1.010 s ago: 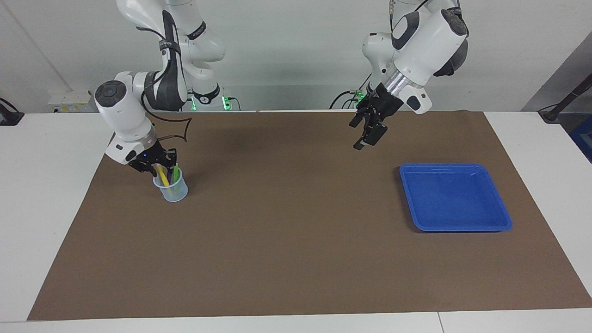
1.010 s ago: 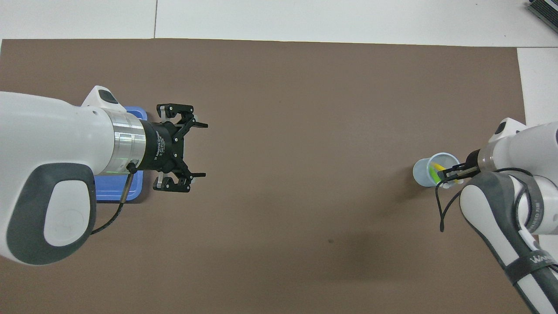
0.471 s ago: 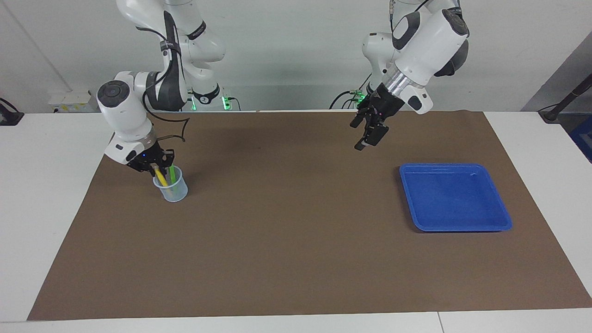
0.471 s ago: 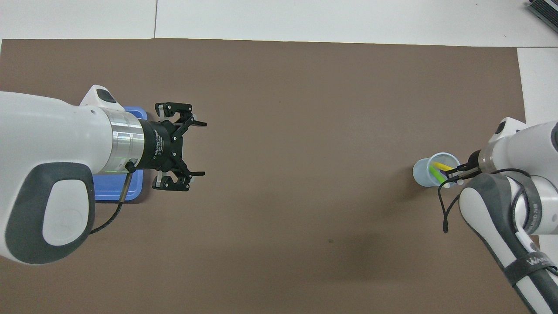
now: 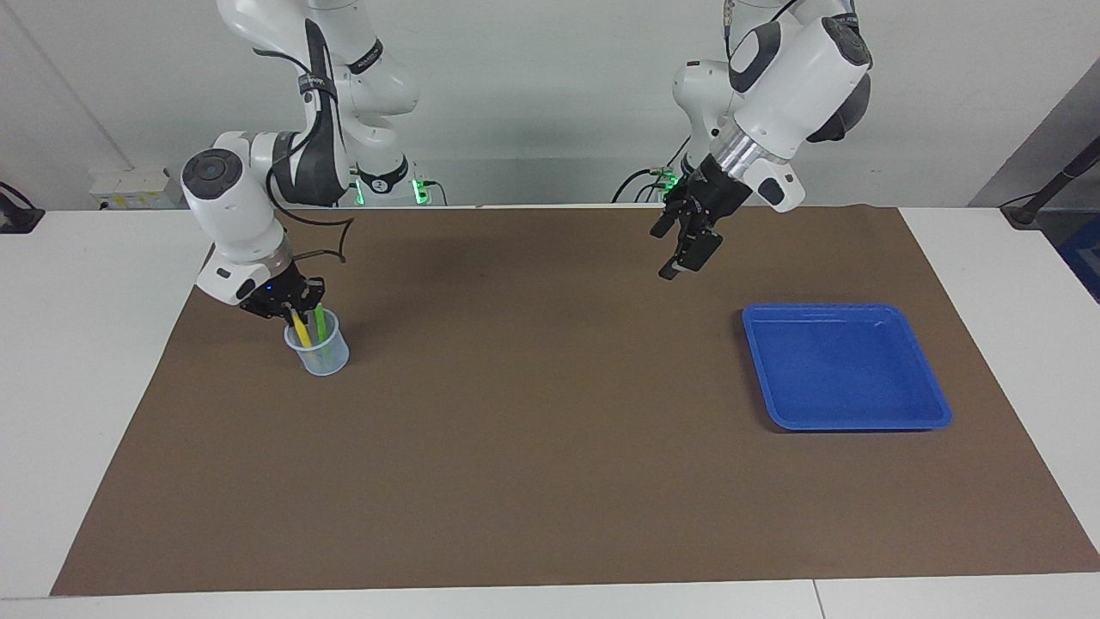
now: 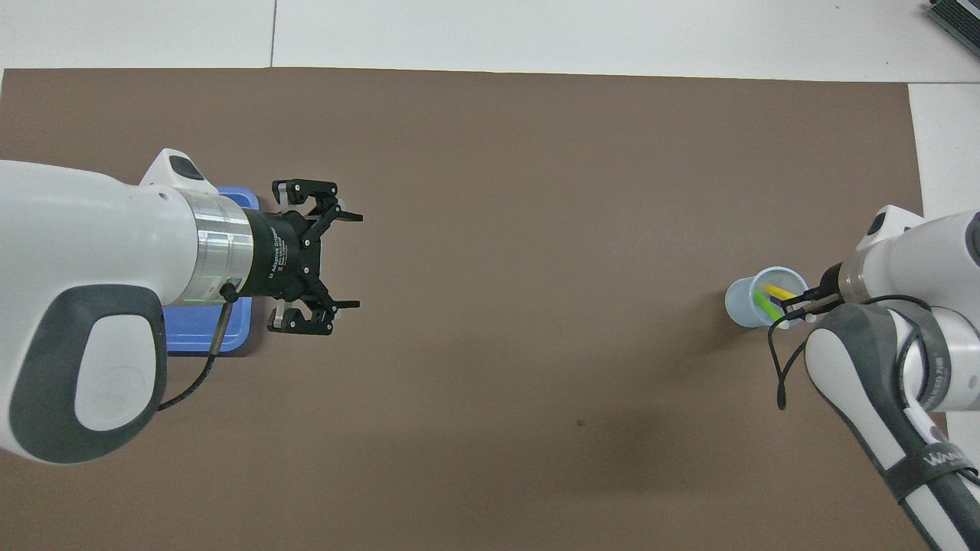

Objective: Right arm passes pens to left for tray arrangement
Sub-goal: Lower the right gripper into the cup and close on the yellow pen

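Pens: your yellow pen (image 5: 300, 327) and green pen (image 5: 320, 322) are standing tilted in the pale cup (image 5: 319, 354) at the right arm's end of the mat (image 5: 533, 481); the purple one isn't showing clearly.
Right gripper (image 5: 292, 315): you're seeing it sitting at the cup's mouth, fingertips pinched together on the purple pen's top.
Tray (image 5: 937, 411): it's lying on the mat at the left arm's end, well apart from the cup.
Left gripper (image 5: 679, 251): it's hanging over bare mat beside the tray, jaws spread wide, gripping nothing.
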Robot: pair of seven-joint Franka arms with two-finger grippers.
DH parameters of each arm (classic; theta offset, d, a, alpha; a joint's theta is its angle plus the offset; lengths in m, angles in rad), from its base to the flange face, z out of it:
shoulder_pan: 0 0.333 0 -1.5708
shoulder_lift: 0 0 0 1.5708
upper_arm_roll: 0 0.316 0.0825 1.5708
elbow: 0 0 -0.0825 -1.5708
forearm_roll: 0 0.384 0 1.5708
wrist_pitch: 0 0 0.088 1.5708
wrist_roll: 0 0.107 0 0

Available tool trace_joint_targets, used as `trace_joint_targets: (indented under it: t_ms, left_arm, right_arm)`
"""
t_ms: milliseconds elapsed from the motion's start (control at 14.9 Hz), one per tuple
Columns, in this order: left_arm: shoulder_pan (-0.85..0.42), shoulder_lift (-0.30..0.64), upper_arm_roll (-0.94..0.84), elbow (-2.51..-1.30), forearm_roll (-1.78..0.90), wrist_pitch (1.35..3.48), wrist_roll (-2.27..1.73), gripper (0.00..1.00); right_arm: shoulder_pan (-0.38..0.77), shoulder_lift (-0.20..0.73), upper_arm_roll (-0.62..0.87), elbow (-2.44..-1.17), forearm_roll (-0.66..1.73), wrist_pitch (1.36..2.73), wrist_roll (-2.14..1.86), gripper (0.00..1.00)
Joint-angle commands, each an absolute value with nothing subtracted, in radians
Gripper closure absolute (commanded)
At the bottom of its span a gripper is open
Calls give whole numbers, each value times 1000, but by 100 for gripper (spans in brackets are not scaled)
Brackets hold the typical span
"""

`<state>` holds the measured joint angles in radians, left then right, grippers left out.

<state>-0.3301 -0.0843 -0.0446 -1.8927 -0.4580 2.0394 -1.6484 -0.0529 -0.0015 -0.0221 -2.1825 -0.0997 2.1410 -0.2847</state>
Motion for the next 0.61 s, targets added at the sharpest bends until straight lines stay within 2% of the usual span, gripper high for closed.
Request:
trace_joint_targets:
  t_ms: [0, 269, 539]
  left_arm:
    - [-330, -110, -44, -1928, -476, 2057, -1655, 0]
    - [-337, -109, -44, -1927, -477, 2057, -1661, 0]
    - [-342, -112, -46, -1931, -476, 2055, -1663, 0]
  right_arm:
    - [-58, 18, -18, -2140, -106, 2103, -308, 100]
    - [-57, 31, -17, -2068, -103, 2028, -307, 100]
    - [-57, 23, -17, -2059, -94, 2010, -308, 100]
